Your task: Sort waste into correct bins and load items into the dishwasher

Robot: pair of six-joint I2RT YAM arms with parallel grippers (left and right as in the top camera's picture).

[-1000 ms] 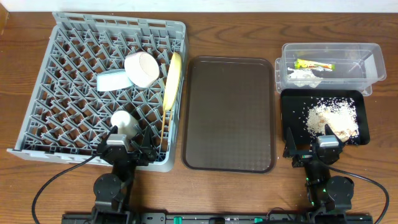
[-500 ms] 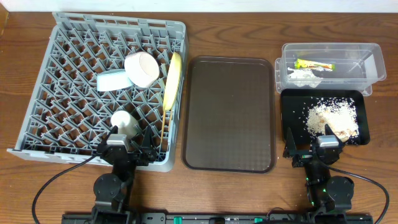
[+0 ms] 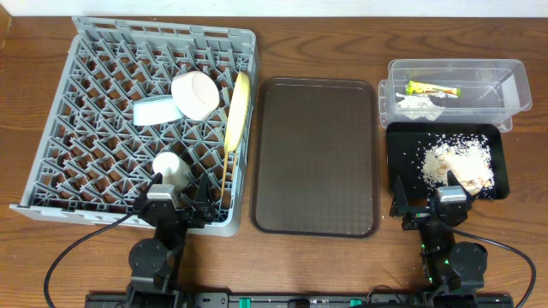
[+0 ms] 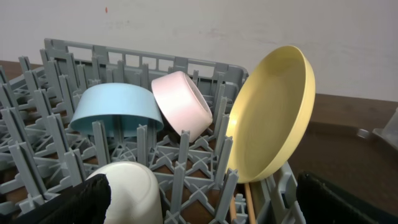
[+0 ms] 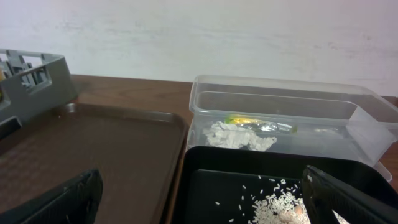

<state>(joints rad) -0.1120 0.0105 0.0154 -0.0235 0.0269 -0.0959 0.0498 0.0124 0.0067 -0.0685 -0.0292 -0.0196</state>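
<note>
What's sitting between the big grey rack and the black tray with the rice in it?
A brown serving tray lies between the grey rack and the black tray. The overhead view shows it.

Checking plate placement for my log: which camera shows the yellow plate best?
Left wrist: the yellow plate stands on edge in the grey rack, its face visible. Overhead shows only its rim, edge-on. Right wrist does not show it.

Dark brown wood-grain table (image 3: 325, 38), plain white faintly scuffed wall (image 5: 186, 31) behind it, even diffuse light.
</note>
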